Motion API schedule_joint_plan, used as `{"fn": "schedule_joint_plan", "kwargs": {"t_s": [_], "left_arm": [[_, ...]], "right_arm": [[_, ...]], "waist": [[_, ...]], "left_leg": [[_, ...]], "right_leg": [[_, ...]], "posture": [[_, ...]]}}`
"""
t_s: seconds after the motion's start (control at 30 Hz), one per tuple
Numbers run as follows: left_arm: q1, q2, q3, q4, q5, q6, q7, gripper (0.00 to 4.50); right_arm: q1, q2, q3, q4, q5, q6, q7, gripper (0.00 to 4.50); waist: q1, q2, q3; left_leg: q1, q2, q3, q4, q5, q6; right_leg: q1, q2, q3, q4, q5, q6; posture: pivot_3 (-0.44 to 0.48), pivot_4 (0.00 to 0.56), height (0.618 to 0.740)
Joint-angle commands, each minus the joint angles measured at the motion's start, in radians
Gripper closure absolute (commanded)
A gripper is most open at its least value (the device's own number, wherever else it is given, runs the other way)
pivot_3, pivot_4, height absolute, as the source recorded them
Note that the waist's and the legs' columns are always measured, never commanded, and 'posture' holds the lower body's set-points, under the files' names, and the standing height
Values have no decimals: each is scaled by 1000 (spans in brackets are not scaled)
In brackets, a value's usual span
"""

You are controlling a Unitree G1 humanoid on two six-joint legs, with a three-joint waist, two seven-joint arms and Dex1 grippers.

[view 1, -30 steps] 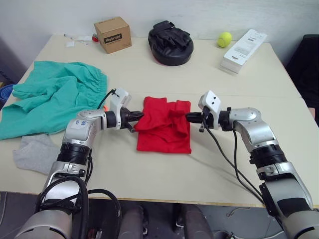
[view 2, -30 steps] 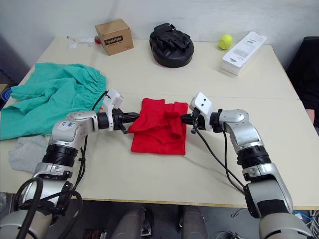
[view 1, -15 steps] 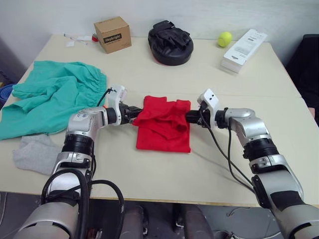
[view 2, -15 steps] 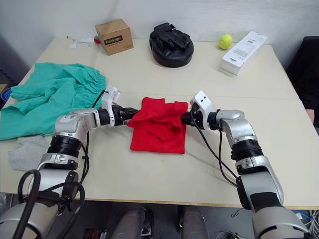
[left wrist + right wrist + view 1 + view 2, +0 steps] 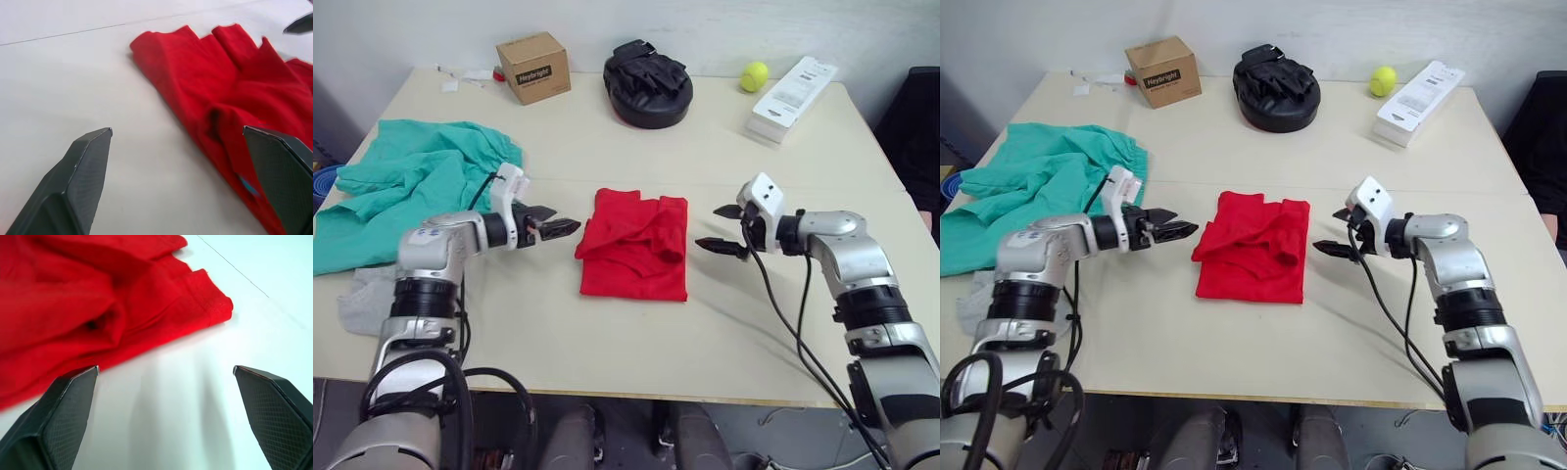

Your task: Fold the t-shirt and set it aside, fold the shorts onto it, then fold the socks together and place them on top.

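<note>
The left pincer (image 5: pixel 558 226) is held spread wide and empty, just beside the left edge of the t-shirt (image 5: pixel 634 245), clear of the cloth. The right pincer (image 5: pixel 722 229) is likewise spread wide and empty, near the shirt's right edge.

The t-shirt lies folded into a small, slightly rumpled rectangle at the middle of the table (image 5: pixel 607 343), with a loose fold raised across its upper half. The fold itself is still rumpled, and neatening it appears to be the step in hand. For that, both near corners should be pinched briefly, low against the table.

The shorts (image 5: pixel 411 186) lie unfolded at the far left, and the socks (image 5: pixel 357 299) below them at the table's near edge.
</note>
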Motion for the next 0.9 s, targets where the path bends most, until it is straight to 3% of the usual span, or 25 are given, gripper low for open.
{"fn": "schedule_joint_plan", "kwargs": {"t_s": [0.03,0.23,0.33,0.6,0.67,0.7,0.9], "left_arm": [[76,72,8,-217,-27,-92,-93,20],[283,212,-110,-502,86,-390,-235,20],[356,245,-161,-545,146,-532,-270,20],[308,158,-288,-424,329,-736,-187,20],[281,134,-310,-372,369,-794,-166,0],[268,122,-315,-341,392,-836,-148,194],[241,89,-338,-236,437,-938,-131,1855]], "right_arm": [[67,-56,-43,-173,7,-158,48,2],[252,-99,-9,-402,-28,-432,113,2],[302,-86,11,-447,-50,-508,107,2],[319,-10,136,-401,-230,-671,8,2],[289,15,157,-352,-285,-680,-36,391],[272,22,168,-322,-312,-694,-51,655],[229,16,208,-221,-392,-761,-90,2822]], "waist": [[1,0,0],[3,0,0],[4,0,0],[5,0,0],[5,0,0],[5,0,0],[5,0,0]], "left_leg": [[0,0,0,0,0,0],[2,1,1,-1,-1,-2],[4,1,2,-1,-1,-2],[5,1,3,-1,-1,-1],[4,1,4,-1,-1,0],[5,1,4,-1,-1,0],[5,1,4,-1,0,1]], "right_leg": [[0,0,0,0,0,0],[1,0,1,-2,0,0],[2,0,3,-2,0,0],[1,-1,4,-2,0,0],[1,-1,4,-2,0,0],[1,-1,4,-1,0,0],[1,-1,3,-1,0,0]], "posture": [[0,150,740],[0,150,740],[0,150,740],[0,150,740],[0,150,740],[0,150,740],[0,150,740]]}}
